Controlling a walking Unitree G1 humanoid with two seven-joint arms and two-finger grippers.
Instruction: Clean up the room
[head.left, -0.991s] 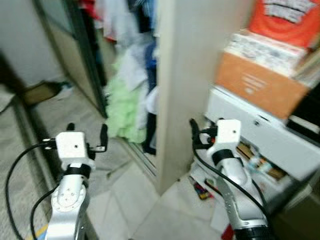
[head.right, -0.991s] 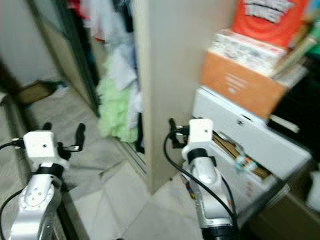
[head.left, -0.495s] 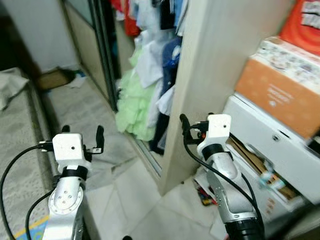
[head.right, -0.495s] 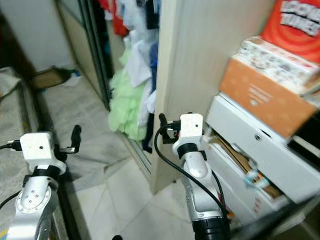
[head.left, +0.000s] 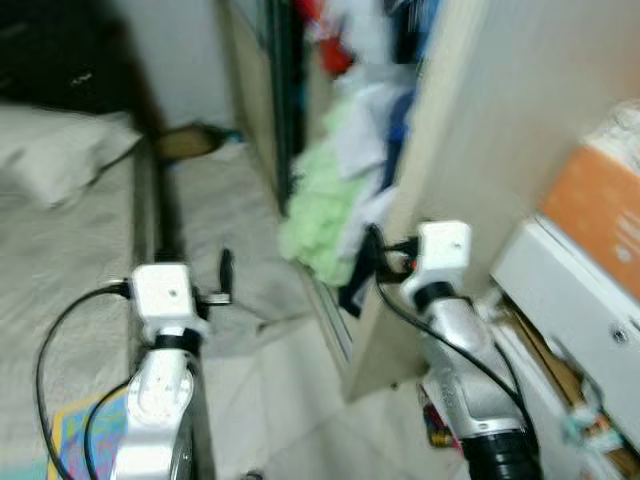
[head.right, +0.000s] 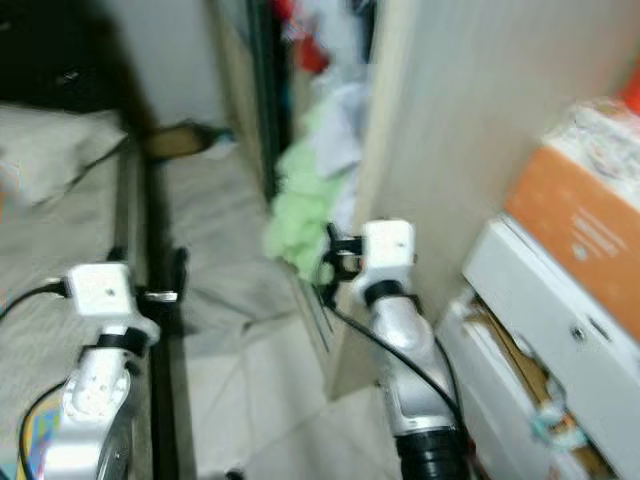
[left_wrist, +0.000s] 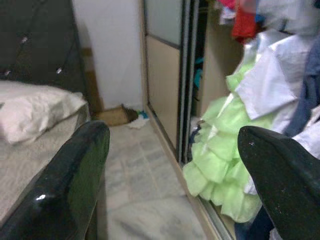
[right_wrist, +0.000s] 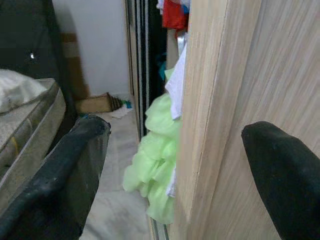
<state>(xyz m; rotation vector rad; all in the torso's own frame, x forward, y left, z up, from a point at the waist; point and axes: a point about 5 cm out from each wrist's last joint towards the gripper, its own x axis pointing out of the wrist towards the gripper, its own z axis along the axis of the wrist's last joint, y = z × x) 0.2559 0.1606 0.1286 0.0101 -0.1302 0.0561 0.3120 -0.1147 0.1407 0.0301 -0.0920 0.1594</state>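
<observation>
Both grippers hold nothing, fingers spread wide: left gripper (head.left: 224, 275) over the floor (head.left: 215, 210), right gripper (head.left: 372, 255) beside the wardrobe panel (head.left: 470, 150). Green garment (head.left: 318, 222) spills from the wardrobe at twelve o'clock, hanging vertically.

Both silver arms are raised forward from the lower edge of the head views, each ending in a white wrist block with black cables looped along it. The left end effector (head.left: 226, 272) is held out in front on the robot's left, its two black fingers (left_wrist: 75, 175) spread wide apart with nothing between them. The right end effector (head.left: 372, 250) is held slightly higher and further forward, its fingers (right_wrist: 280, 170) likewise parted and empty.
</observation>
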